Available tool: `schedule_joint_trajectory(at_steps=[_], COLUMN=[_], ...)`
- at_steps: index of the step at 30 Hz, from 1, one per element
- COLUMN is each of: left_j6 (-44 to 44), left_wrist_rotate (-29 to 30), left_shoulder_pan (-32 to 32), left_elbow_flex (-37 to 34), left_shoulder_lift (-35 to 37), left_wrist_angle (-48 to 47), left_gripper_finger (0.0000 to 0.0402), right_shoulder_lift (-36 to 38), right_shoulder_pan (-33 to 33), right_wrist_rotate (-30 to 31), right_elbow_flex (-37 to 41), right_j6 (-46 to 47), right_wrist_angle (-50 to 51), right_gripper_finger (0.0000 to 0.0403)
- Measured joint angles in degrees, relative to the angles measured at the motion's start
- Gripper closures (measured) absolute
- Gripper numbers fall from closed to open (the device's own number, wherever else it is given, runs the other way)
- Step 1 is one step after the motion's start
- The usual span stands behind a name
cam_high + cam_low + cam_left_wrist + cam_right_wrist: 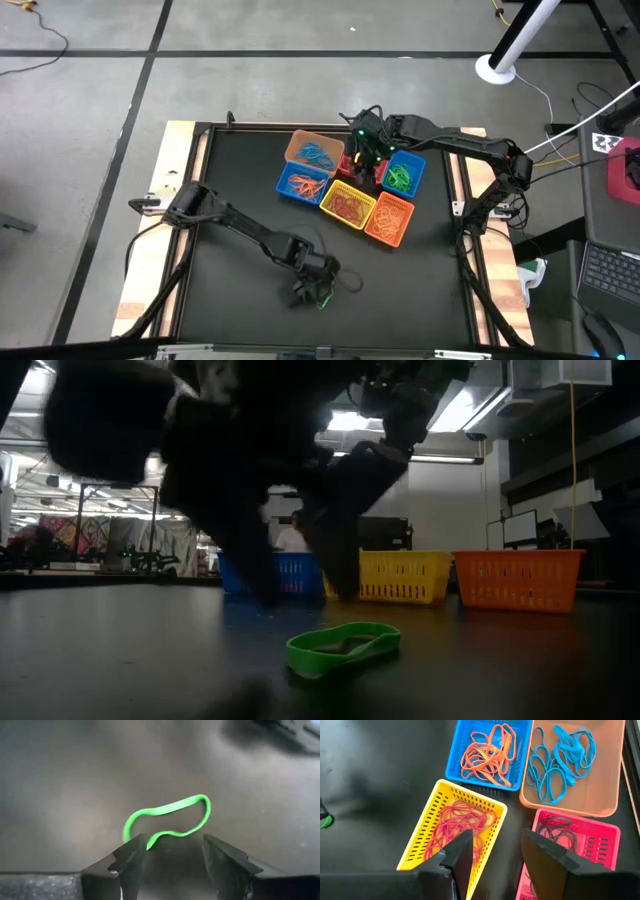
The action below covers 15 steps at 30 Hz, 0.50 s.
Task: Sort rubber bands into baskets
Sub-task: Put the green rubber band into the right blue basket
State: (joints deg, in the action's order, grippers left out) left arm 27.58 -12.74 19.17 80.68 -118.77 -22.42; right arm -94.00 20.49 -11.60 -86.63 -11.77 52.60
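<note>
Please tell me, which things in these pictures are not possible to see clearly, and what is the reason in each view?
- High view: the green rubber band is mostly hidden under the left hand.
- High view: the red basket is covered by the right hand.
- Low view: the left hand's dark bulk blocks most of the blue basket.
- Right wrist view: the red basket's contents look dark, their colour unclear, and the near end is cut off by the edge.

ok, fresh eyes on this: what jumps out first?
A lone bright green rubber band loop on the bare black table near the front edge, with the left tool open right over it. Behind it, the cluster of small perforated plastic baskets already holds colour-sorted bands, with the open right tool above them.
</note>
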Motion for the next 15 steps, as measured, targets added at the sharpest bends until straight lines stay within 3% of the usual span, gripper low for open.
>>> schedule_joint_trajectory(at_steps=[8, 15], left_j6=[2.4, 0.5], left_wrist_rotate=[1.0, -1.7], left_shoulder_pan=[1.5, 0.5], left_elbow_flex=[0.1, 0.3], left_shoulder_lift=[-5.0, -6.5], left_wrist_angle=[9.7, 10.0], left_gripper_finger=[0.0211, 0.0237], right_shoulder_lift=[0.0, 0.0], right_shoulder_pan=[0.0, 0.0], right_wrist_rotate=[0.0, -0.1], right_elbow_flex=[0.0, 0.0], right_j6=[0.0, 0.0], right_wrist_angle=[-0.1, 0.6], right_gripper_finger=[0.0235, 0.0235])
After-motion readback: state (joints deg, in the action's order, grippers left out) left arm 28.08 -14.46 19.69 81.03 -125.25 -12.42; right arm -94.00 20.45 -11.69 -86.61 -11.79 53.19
